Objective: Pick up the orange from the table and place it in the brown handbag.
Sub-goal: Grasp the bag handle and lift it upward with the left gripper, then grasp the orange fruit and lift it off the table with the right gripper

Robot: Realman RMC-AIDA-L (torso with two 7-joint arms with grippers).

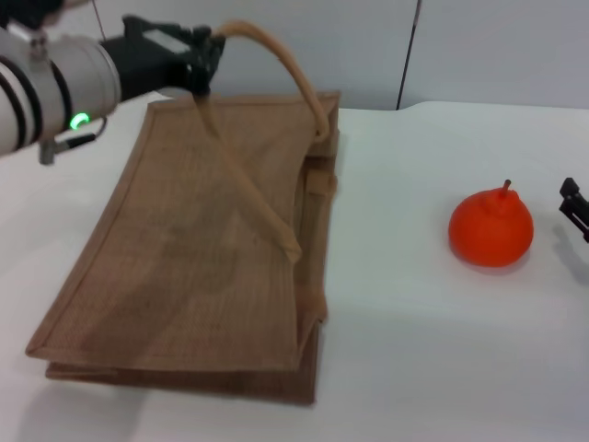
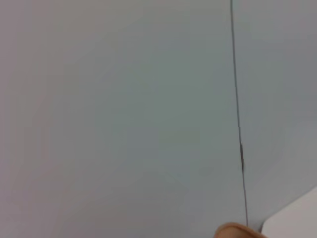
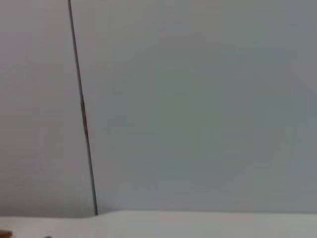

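Key relation: your right gripper (image 1: 574, 208) sits just beside the orange (image 1: 491, 229), on the side away from the brown handbag (image 1: 198, 262). It's the nearer arm by far, so I'd judge the grab is yours on that side.
Orange: on the desk (image 1: 442, 350), well apart from the handbag, upright, stem on top. Roundish, slightly taller than wide, so the long axis runs up through the stem.
Right jaws: only a dark tip shows at the edge of the head view, level with the orange; can't tell how far they're spread, but they hold nothing. Orange looks untouched.
Left gripper (image 1: 201, 57): over the handbag's far corner, away from the orange, jaws clamped on a handle (image 1: 276, 55), which arcs up off the bag. Looks like you're lifting the handle to open the mouth.
Handbag: lies flat on the desk, mouth edge facing the orange side; the held handle's other leg rises across the top panel.
Wrist views: mostly wall; left wrist catches a bit of tan handle (image 2: 237, 231).
Counts: one orange, one handbag, one visible handle, two grippers.
Step, my read: orange not yet picked; approach stage.
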